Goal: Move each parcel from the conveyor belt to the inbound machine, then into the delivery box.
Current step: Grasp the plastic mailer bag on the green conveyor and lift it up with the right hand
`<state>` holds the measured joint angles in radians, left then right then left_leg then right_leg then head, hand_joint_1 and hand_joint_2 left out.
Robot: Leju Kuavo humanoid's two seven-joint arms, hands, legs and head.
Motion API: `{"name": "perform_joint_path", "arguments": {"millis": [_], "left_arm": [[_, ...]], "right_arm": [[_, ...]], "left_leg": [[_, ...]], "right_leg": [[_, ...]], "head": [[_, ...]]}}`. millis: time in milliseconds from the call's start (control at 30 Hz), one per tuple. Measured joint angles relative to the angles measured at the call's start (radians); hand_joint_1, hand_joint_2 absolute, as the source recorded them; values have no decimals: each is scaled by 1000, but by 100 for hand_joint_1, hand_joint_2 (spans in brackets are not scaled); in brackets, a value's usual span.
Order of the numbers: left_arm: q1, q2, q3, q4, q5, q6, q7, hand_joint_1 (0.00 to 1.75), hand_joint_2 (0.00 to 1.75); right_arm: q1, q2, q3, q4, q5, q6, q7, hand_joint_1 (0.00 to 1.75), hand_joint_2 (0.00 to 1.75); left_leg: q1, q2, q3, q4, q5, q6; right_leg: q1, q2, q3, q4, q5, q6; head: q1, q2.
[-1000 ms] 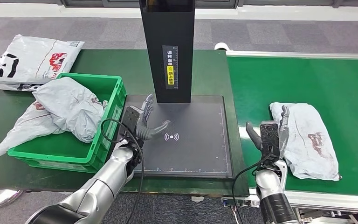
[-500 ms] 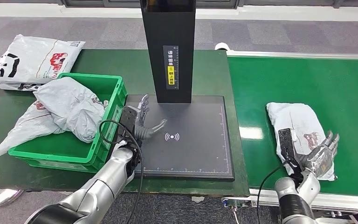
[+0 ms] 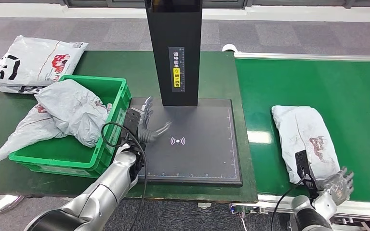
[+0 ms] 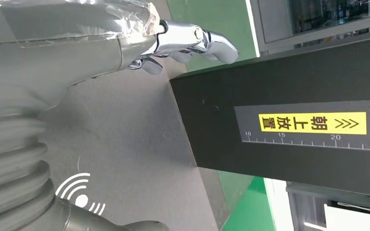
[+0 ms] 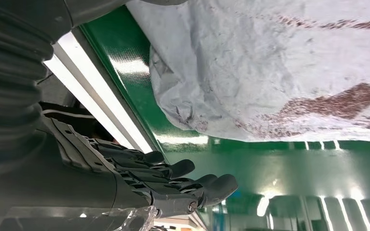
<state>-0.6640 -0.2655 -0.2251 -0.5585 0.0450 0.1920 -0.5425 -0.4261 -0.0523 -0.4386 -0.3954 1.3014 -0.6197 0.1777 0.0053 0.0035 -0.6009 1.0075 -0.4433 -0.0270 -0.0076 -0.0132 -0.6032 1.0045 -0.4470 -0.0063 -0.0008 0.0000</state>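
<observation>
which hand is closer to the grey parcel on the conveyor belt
Right. The right hand sits open at the near end of the grey parcel by the belt's edge; the left hand hovers open over the inbound machine's black pad, well away.

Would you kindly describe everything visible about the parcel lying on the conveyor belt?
The parcel is a soft, crumpled grey-white poly mailer bag with a reddish-brown print on its top side. It lies flat on the green belt, angled, its near end close to the belt's front edge. The right hand, fingers apart, sits just beside that near corner; whether it touches the bag cannot be told. In the right wrist view the wrinkled film rests directly on the glossy belt.
</observation>
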Motion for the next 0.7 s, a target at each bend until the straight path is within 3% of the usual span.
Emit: {"name": "perform_joint_path", "arguments": {"millis": [67,133,200,267,367,700], "left_arm": [[0,0,0,0,0,-2,0,0,175],[-1,0,0,0,0,-8,2,0,175],[-4,0,0,0,-2,-19,7,0,175],[-11,-1,0,0,-6,-27,12,0,175],[-21,-2,0,1,-8,-31,15,0,175],[-27,2,0,0,-9,-6,24,0,175]], "right_arm": [[-4,-3,0,11,2,18,12,0,175],[-12,-6,0,23,4,89,40,87,175],[-24,-11,-6,37,-11,228,62,175,175],[-35,-14,-20,44,-41,359,47,175,175],[-46,-17,-45,48,-76,441,4,175,175],[-63,-21,-67,52,-90,447,-79,175,175]], "left_leg": [[0,0,0,0,0,0],[0,0,0,0,0,0],[0,2,1,0,0,0],[2,6,4,0,-1,0],[8,12,11,0,-5,1],[10,15,14,2,-3,8]], "right_leg": [[0,0,0,0,0,0],[0,0,0,0,0,0],[1,1,1,0,0,0],[2,4,3,-2,0,0],[7,10,13,-8,1,1],[7,15,20,-13,9,9]], "head": [[0,0],[0,0],[0,0],[0,0],[0,0],[0,0]]}}
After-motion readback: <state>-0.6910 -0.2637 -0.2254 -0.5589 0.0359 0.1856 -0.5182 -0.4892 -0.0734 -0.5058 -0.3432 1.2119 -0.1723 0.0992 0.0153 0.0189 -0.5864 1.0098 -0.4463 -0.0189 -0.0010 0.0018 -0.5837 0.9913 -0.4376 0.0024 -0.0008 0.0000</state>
